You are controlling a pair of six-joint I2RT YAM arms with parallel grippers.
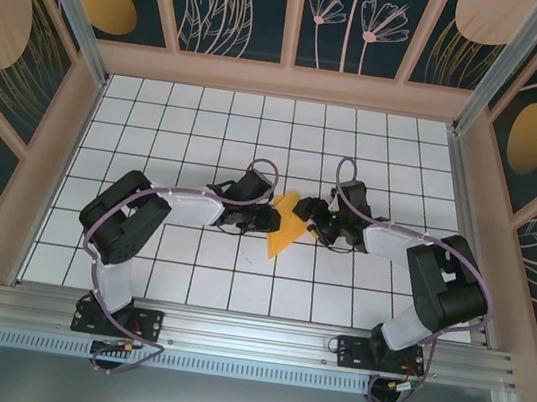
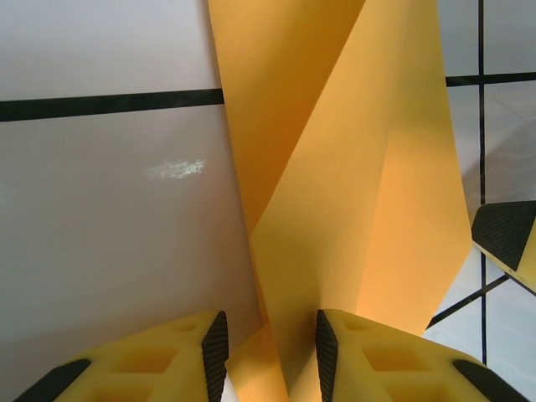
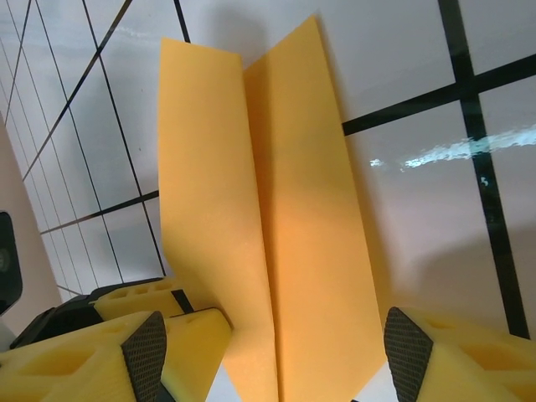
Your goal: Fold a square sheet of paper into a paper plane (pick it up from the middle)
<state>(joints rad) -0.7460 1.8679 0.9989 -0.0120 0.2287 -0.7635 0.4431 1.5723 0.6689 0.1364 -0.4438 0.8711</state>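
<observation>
The orange-yellow sheet of paper is folded into a narrow, creased, pointed paper plane (image 1: 286,228). It lies mid-table with its tip toward the near edge. My left gripper (image 1: 264,217) is at its left side and my right gripper (image 1: 315,222) at its right. In the left wrist view a raised fold of the paper (image 2: 352,209) stands between the jaws of the left gripper (image 2: 270,353); the jaws are apart, with a gap at the left pad (image 2: 216,352). In the right wrist view the right gripper (image 3: 276,360) is wide open. The paper (image 3: 268,209), with its centre crease, lies between its pads.
White gridded tabletop (image 1: 188,128) with wooden side walls (image 1: 64,150) and a patterned back wall. A metal rail (image 1: 248,335) runs along the near edge by the arm bases. The two grippers stand close together, and a right fingertip (image 2: 502,234) shows in the left wrist view.
</observation>
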